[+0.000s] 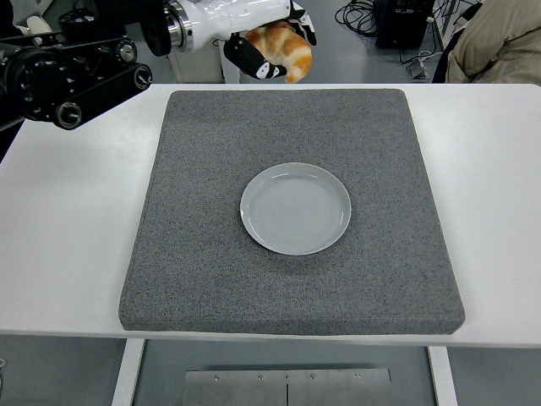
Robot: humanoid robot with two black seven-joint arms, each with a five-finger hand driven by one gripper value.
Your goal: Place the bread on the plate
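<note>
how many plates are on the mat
1. The plate sits about mid-mat, empty. The bread is held in the left hand, above the mat's far edge.
</note>
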